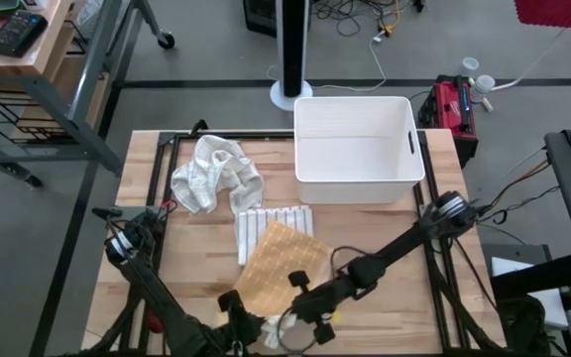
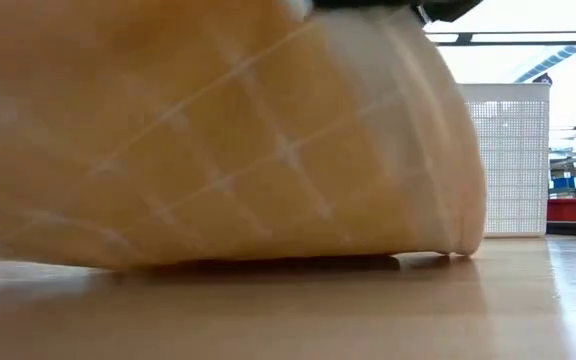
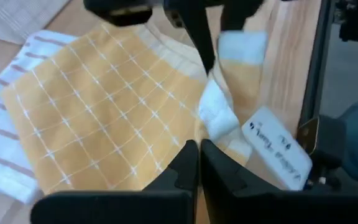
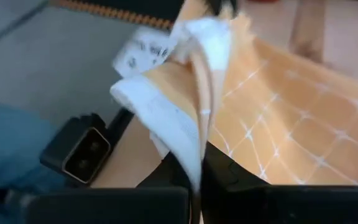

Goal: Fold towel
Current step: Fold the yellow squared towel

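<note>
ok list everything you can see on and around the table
orange checked towel: one, orange with white grid, near edge of table, one corner lifted
striped towel: one, white with thin stripes, partly under the orange one
crumpled cloth: one, white, far left of table
bin: one, white plastic, far right of table
table: one, light wood
left hand: one, dark, shut, at near edge beside the orange towel
right hand: one, dark, shut on the orange towel's white-edged corner
</note>
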You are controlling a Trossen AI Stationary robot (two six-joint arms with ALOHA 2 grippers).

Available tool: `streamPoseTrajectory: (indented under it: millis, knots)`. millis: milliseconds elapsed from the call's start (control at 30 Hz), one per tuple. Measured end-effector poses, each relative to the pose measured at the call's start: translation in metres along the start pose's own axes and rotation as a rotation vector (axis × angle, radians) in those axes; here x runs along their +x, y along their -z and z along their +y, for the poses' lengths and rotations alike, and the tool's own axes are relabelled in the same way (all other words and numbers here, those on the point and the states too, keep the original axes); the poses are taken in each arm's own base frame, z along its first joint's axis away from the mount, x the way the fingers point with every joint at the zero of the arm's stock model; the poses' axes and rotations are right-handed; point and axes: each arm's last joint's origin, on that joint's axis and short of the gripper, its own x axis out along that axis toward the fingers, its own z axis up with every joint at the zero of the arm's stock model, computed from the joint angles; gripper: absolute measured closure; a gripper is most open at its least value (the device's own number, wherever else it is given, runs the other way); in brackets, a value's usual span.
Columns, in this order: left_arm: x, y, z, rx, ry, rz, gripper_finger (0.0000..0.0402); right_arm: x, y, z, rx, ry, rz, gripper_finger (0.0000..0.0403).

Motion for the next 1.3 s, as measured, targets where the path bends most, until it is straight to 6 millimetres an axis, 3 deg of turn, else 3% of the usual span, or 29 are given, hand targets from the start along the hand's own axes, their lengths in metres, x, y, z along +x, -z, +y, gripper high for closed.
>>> streamPoseTrajectory:
  millis: [233, 433, 900, 1133, 1300]
  knots:
    - [-0.009, -0.008, 0.004, 0.027, 0.016, -0.010, 0.0373, -0.029, 0.021, -0.005, 0.076, 0.022, -0.035, 0.0402]
    - [-0.014, -0.016, 0.009, 0.007, 0.009, -0.055, 0.0341, -0.032, 0.035, -0.006, 0.109, 0.050, -0.037, 0.0403]
    - [-0.007, -0.002, -0.001, 0.013, 0.079, 0.086, 0.0214, -0.066, 0.008, -0.010, 0.315, 0.013, -0.198, 0.0403]
    - [-0.020, 0.011, -0.006, 0.089, 0.138, 0.163, 0.0149, -0.069, 0.009, -0.010, 0.318, 0.026, -0.181, 0.0403]
    - [-0.023, 0.021, -0.006, 0.042, 0.111, 0.182, 0.0128, -0.069, 0.009, -0.011, 0.323, 0.033, -0.182, 0.0403]
